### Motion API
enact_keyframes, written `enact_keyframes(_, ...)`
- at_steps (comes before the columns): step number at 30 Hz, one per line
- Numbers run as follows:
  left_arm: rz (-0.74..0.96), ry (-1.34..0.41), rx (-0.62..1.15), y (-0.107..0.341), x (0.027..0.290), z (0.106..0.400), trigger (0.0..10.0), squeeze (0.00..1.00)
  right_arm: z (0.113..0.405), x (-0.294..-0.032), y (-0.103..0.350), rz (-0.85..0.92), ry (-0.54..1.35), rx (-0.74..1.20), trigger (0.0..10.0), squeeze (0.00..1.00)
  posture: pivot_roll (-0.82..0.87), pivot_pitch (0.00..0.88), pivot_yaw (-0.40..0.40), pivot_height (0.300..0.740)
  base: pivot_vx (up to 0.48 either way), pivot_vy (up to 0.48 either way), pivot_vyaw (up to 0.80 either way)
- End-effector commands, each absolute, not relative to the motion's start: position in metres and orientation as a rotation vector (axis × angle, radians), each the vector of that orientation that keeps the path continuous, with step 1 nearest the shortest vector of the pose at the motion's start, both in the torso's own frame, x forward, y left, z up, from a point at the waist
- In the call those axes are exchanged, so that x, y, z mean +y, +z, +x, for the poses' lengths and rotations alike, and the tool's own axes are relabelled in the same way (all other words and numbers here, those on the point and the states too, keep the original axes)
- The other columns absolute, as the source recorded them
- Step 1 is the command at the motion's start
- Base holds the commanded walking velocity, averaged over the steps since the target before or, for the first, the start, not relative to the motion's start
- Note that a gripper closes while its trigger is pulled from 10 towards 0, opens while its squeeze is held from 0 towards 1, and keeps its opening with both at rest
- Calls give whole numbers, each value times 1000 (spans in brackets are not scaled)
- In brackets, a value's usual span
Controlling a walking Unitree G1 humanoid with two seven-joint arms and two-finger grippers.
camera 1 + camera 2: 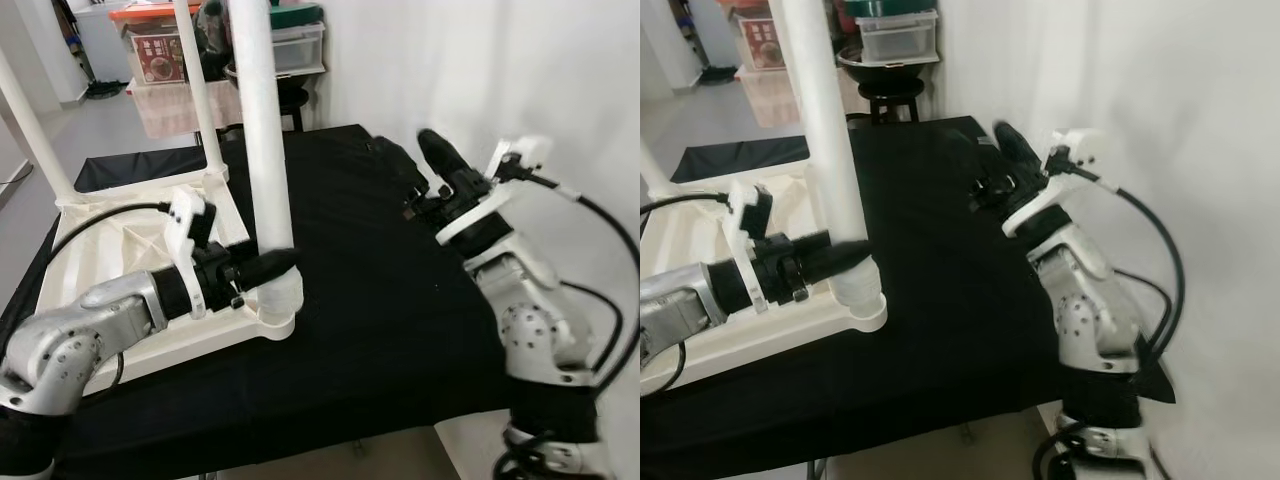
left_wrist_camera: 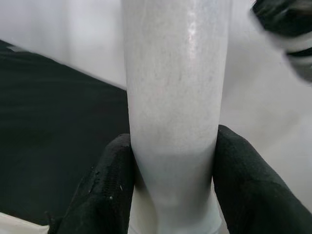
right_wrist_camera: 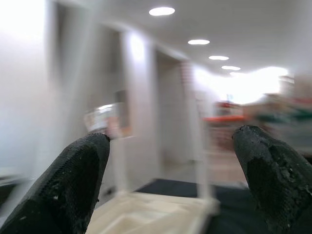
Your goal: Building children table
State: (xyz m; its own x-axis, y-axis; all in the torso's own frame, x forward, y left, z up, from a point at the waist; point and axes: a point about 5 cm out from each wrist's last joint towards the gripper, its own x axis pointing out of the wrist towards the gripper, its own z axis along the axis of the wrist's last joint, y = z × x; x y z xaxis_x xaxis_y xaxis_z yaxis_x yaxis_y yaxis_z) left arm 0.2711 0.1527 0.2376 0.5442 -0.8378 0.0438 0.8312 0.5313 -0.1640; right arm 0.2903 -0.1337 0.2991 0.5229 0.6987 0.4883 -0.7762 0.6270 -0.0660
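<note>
Left eye view: black tabletop (white wall beside).

No text can be read anywhere (the box label is too blurred).

Bright, even indoor light — right wrist view blurred.

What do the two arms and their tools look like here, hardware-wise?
Both arms are silver metal with rounded joint housings and black sections near the wrists. Each carries a white bracket at the wrist with a black cable looping back along the arm. The left tool and right tool each have two long black fingers with a matte, grainy surface.
</note>
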Motion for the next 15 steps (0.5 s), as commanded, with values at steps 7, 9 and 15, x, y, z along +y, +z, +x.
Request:
enact_keyframes(7, -43, -1167, -8, 243, 150, 256, 0, 0, 259, -121, 290, 14, 1298, -382, 10000, 0, -16, 0, 16, 740, 0, 0, 0)
enact_keyframes(9, -38, -1184, -17, 243, 149, 254, 0, 0, 259, -119, 288, 2, 1310, -366, 10000, 0, -16, 0, 16, 740, 0, 0, 0)
enact_keyframes(15, 5, -1300, -38, 243, 144, 241, 0, 0, 259, -111, 283, 21, 1378, -329, 10000, 0, -14, 0, 11, 740, 0, 0, 0)
